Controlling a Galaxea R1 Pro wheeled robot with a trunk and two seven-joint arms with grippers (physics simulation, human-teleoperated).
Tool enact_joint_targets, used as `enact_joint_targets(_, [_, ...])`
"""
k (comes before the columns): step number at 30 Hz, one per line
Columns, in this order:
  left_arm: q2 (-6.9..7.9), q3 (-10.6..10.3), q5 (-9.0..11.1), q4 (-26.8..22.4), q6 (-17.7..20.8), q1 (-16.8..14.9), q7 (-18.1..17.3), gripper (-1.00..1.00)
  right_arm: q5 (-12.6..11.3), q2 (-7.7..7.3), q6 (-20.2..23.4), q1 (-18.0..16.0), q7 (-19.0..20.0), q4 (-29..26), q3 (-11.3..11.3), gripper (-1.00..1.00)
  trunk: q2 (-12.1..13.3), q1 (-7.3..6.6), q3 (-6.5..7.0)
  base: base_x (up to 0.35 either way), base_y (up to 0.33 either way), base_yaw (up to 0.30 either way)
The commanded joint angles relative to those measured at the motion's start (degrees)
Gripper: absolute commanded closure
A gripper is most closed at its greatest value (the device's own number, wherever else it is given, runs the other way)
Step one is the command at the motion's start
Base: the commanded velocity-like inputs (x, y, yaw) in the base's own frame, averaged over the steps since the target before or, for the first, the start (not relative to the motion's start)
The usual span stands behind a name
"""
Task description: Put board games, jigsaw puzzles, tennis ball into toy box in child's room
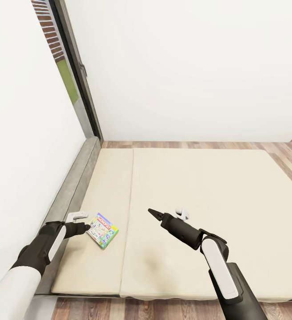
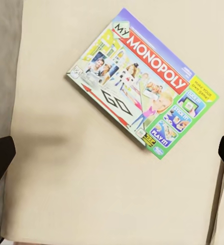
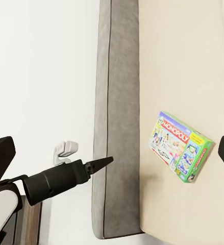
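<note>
Left gripper (image 1: 87, 227) hangs spread wide just above the My Monopoly box (image 2: 142, 87), which lies flat on the bed (image 1: 208, 200) near its grey frame; I've nothing grasped, so collecting looks barely begun. Right gripper (image 1: 152, 212): empty

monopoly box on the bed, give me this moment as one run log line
phase: approach | left gripper: open, above Monopoly box | box: flat on bed | right gripper: empty
</note>
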Motion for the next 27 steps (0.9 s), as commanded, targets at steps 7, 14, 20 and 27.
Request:
enact_joint_targets(7, [0.03,0.12,0.46,-0.06,0.35,-0.02,0.02,-1.0,0.18,0.04,0.23,-0.04,0.2,-0.02,-0.1,-1.0,-0.1,0.03,-0.09,0.0,0.001,0.0])
enact_joint_targets(14, [0.04,0.12,0.46,-0.06,0.35,-0.03,0.02,-1.0,0.23,0.04,0.25,-0.05,0.2,-0.02,-0.09,-1.0,-0.1,0.03,-0.09,0.0,0.0,0.0])
enact_joint_targets(20, [0.02,0.08,0.46,-0.06,0.35,-0.02,0.04,-1.0,0.21,0.01,0.21,-0.02,0.2,-0.02,-0.15,-1.0,-0.1,0.03,-0.09,0.0,0.0,0.0])
enact_joint_targets(27, [0.0,0.04,0.46,-0.06,0.35,-0.02,0.03,-1.0,0.17,-0.03,0.25,-0.03,0.25,-0.07,-0.15,-1.0,-0.1,0.03,-0.09,0.0,0.0,0.0])
